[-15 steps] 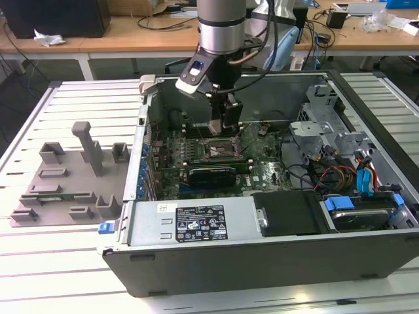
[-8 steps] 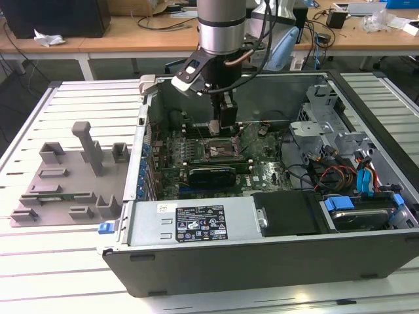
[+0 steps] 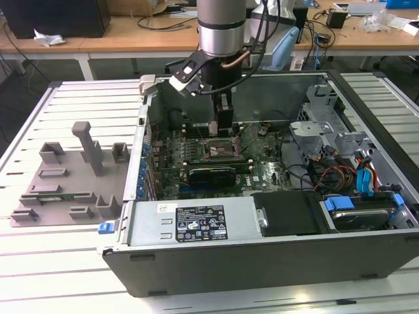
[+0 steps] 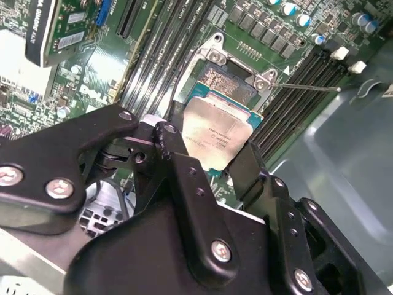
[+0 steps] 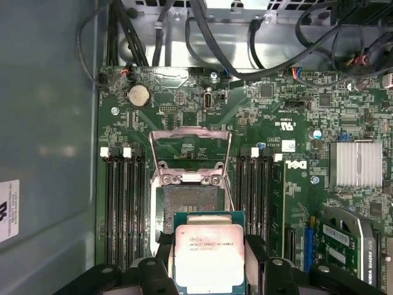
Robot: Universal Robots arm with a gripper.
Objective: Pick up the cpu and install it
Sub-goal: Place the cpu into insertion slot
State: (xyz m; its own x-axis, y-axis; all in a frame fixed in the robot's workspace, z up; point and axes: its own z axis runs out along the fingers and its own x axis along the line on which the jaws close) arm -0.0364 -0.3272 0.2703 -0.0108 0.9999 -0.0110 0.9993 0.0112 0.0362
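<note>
Arm [image 3: 221, 26] upright inside computer case [image 3: 262, 261], fingers [image 4: 249, 169] clamped on cpu [image 4: 215, 138], hovering above open socket [image 5: 191, 200]

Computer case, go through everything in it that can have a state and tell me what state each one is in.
computer case, lying on its side, open on top
cpu, gripped by two edges, held above the board by the socket, not seated
claw, shut on the cpu
socket, uncovered, no chip in it
load plate, swung open
</note>
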